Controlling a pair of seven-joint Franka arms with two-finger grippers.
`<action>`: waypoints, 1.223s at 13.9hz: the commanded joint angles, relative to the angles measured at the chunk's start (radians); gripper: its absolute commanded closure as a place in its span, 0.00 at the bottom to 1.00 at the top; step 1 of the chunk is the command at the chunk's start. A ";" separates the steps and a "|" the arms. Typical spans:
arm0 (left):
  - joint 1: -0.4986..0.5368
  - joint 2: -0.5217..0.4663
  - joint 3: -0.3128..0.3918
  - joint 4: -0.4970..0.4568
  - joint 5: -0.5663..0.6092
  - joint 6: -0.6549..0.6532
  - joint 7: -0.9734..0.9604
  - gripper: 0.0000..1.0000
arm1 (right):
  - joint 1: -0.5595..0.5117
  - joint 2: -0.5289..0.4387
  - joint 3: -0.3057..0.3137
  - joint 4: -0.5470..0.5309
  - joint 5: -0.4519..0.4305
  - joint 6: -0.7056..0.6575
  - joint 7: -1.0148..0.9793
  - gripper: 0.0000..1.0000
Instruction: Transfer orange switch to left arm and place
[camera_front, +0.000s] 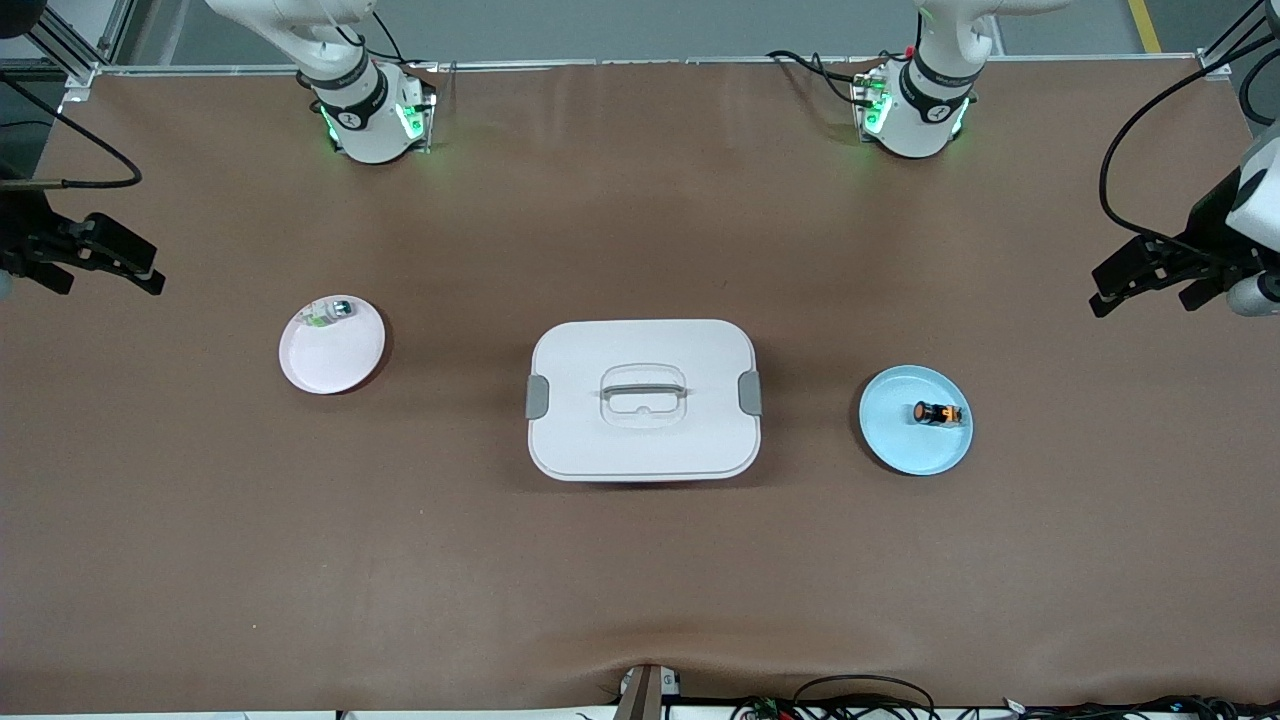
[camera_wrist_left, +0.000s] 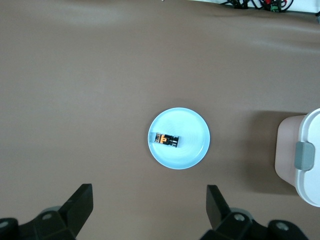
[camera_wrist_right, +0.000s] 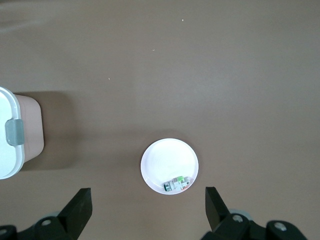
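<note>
Orange switch (camera_front: 938, 413): black cylinder, on round blue plate (camera_front: 893, 440) | left gripper (camera_front: 1150, 276), right gripper (camera_front: 108, 255): jaws apart, empty

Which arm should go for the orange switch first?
Left, probably. The orange switch lies on the blue plate at the left arm's end of the table, and the open left gripper is up above it. The right gripper, also open, is over the pink plate, with the box between.

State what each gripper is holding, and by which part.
Nothing is held. The left gripper and right gripper both hang open and empty above the table. The orange switch lies loose on the blue plate.
</note>
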 joint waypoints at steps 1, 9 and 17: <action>-0.001 -0.016 0.002 0.007 -0.016 -0.031 0.003 0.00 | -0.014 0.007 0.009 0.022 -0.005 -0.015 0.014 0.00; -0.012 0.038 -0.005 0.106 -0.009 -0.125 0.001 0.00 | -0.014 0.007 0.009 0.022 0.005 -0.013 0.014 0.00; -0.006 0.038 -0.005 0.106 -0.007 -0.125 0.003 0.00 | -0.022 0.010 0.009 0.022 0.002 -0.013 0.014 0.00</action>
